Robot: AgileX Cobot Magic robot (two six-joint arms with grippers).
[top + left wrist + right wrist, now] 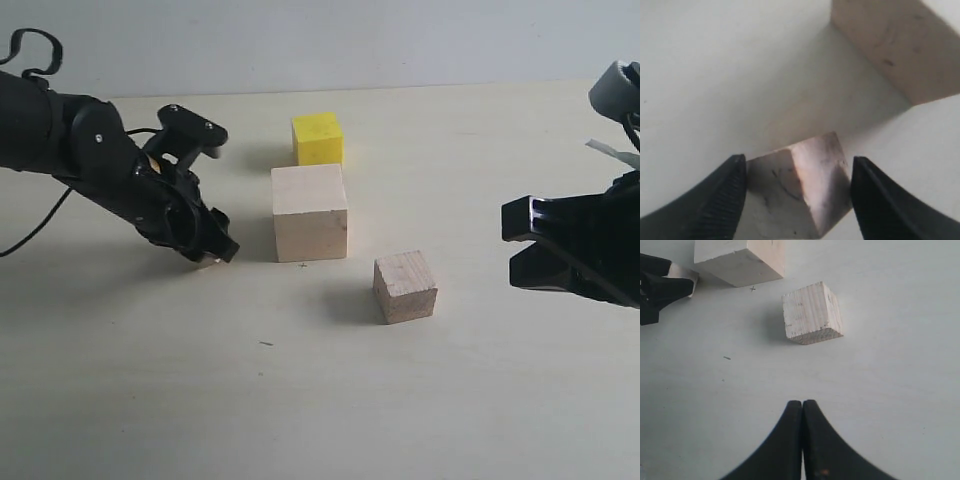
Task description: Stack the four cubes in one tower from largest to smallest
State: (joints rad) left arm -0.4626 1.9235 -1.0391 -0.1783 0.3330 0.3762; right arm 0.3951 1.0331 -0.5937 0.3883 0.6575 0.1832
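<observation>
While the right end effector [802, 403] hangs closed and empty, left end effector [798, 160] straddling smallest cube [802, 195], grip unclear.

At centre of the table [150, 400], large cube [310, 212]. At its 12 o'clock, just behind, medium cube [318, 138]. At its 4 o'clock, nearer the front and apart, small cube [405, 286]. At its 9 o'clock, near, smallest cube [800, 195], down on the table between the fingers of the left gripper [212, 252]. At 3 o'clock, well apart from the small cube, right gripper [802, 410].
</observation>
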